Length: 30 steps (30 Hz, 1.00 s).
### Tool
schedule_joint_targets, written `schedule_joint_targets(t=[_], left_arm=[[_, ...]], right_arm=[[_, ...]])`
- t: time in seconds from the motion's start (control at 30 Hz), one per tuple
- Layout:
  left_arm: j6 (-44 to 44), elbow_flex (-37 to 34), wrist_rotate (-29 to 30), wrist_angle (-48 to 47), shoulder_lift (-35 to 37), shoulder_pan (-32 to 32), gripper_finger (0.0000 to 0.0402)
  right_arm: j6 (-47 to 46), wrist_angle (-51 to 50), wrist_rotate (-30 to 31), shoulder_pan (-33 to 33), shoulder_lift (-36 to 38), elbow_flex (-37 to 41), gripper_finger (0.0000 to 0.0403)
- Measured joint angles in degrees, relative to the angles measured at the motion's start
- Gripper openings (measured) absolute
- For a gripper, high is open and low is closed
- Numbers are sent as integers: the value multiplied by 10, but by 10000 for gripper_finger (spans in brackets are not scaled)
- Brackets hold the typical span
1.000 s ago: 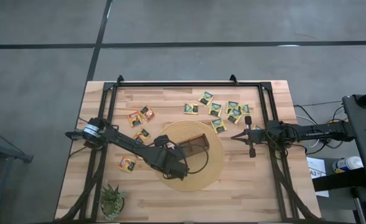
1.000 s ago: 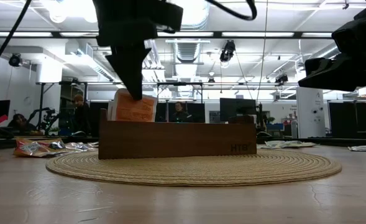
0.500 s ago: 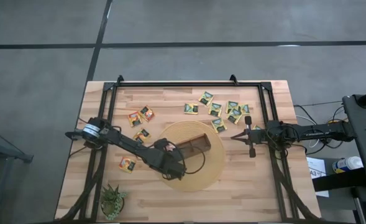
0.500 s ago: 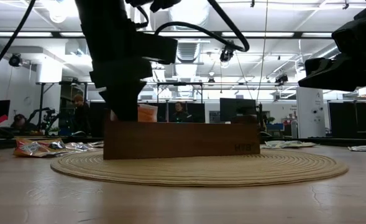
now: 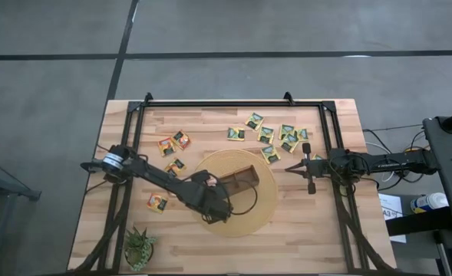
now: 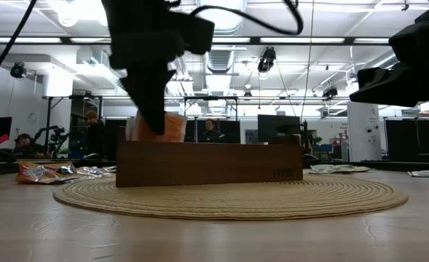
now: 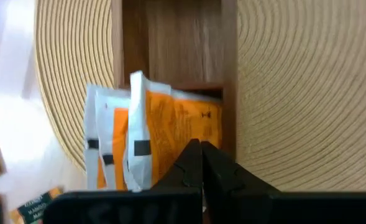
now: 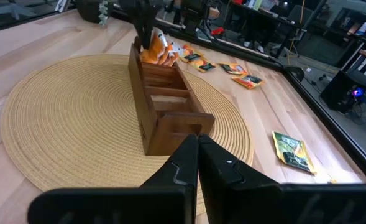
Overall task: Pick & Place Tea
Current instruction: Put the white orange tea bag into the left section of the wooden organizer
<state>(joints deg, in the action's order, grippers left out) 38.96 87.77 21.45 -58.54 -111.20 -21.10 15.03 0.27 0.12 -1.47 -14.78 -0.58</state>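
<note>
The left end effector (image 7: 201, 163) sits at the end compartment of the wooden box (image 5: 229, 182) with its fingers pinched together right against the orange sachets (image 7: 164, 134) standing in there; looks to me like it's tamping them, not gripping, though I can't swear to it. I'd press gently and straight down so the packets don't buckle. The right end effector (image 8: 197, 157) is closed too, empty, parked by the mat (image 5: 264, 211). The overhead shows the loose tea (image 5: 285, 138) scattered on the counter (image 5: 318, 245); the wrist view shows how the packets stand.
</note>
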Motion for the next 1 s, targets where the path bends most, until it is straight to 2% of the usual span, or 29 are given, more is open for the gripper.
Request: schedule_joint_targets(t=[0.3, 0.53, 1.0], left_arm=[[-23, 37, 3, -34, 0, 0, 0], [11, 53, 19, -109, 1, -7, 0], [88, 50, 31, -137, 56, -79, 0]], right_arm=[[0, 0, 0, 0, 0, 0, 9], [0, 0, 0, 0, 0, 0, 9], [0, 0, 0, 0, 0, 0, 9]])
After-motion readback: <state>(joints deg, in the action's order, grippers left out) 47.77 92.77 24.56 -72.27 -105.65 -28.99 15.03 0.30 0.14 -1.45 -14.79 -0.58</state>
